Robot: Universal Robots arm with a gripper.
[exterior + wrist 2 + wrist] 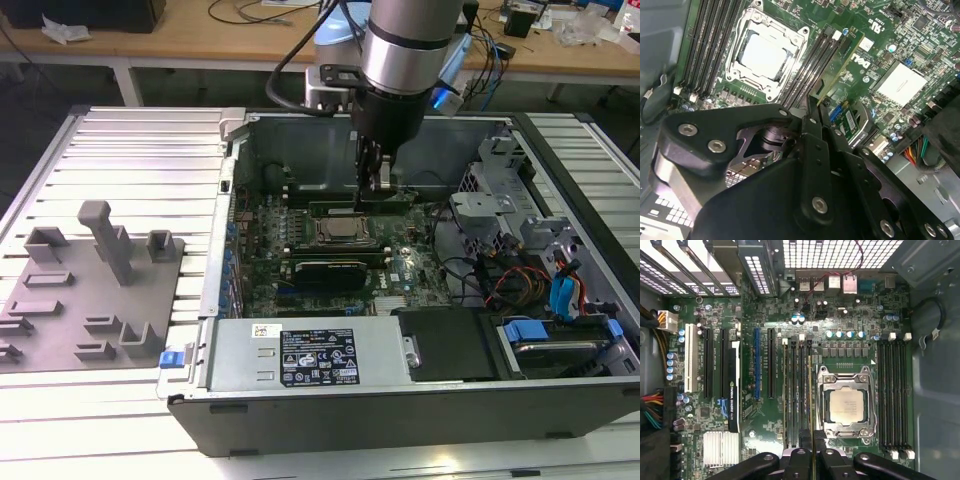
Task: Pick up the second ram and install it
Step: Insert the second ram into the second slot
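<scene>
While the arm (405, 40) stands near-vertical over the open computer case (400, 400), its tool (375, 175) reaches down into the case, just behind the CPU socket (340, 232) as the exterior view shows it. Tool fingers (805, 447) are closed narrow on the second ram (810, 395), gripping its upper edge; the stick stands on edge, lengthwise along the memory slots (795, 390). In the first wrist view the ram runs between the slot bank and the socket (846, 405), in line with the slot nearest the socket; whether it is seated cannot be told. In the second wrist view the ram (840, 65) stretches away from the fingertips (812, 112), beside the black slots (815, 60).

Room: socket frame close on one side of the ram, neighbouring slots close on the other. A second slot bank (895, 400) lies beyond the socket, well apart. A graphics card (733, 385) stands on edge further off. Case walls rise around the board; drive cage and cables (545, 270) crowd the exterior view's right. A grey fixture tray (90, 290) sits on the bench (130, 150) at the exterior view's left, outside the case.
</scene>
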